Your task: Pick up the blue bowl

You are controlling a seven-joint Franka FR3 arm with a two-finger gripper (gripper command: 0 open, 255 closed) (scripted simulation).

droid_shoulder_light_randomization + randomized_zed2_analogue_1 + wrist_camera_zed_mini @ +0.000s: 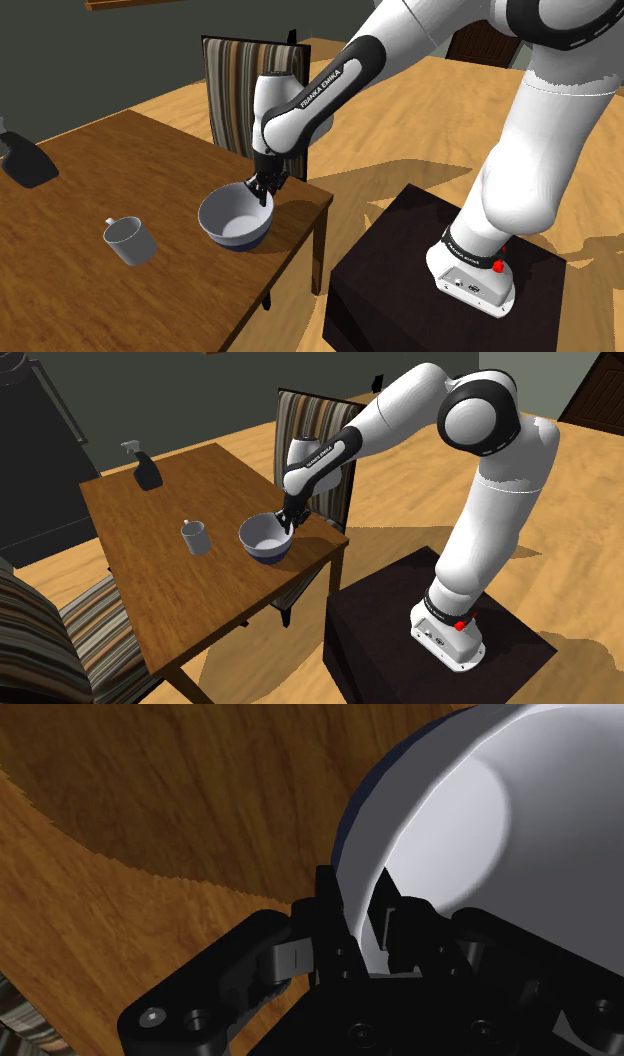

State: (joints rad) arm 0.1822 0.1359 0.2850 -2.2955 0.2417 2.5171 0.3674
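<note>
claw: the all-black two-finger gripper is clamped on the rim of the round bowl, dark blue outside and pale grey-white inside, with one finger outside the wall and the other inside.
risk of tilt: the hold is on one side of the rim, so the bowl's weight hangs off the pads and it may pivot when raised.
risk of slip: the curved wall looks smooth and gives a thin bite, so it could slide out and drop over the table edge.
risk to neighbour: a swinging bowl could knock the small grey mug nearby.
bowl's look: deep, thin-rimmed and empty.
bowl's place: near a corner of the brown wooden table, on the stand's side.
base contact: it probably rests on the wood, though the angle leaves this unsure.
</note>
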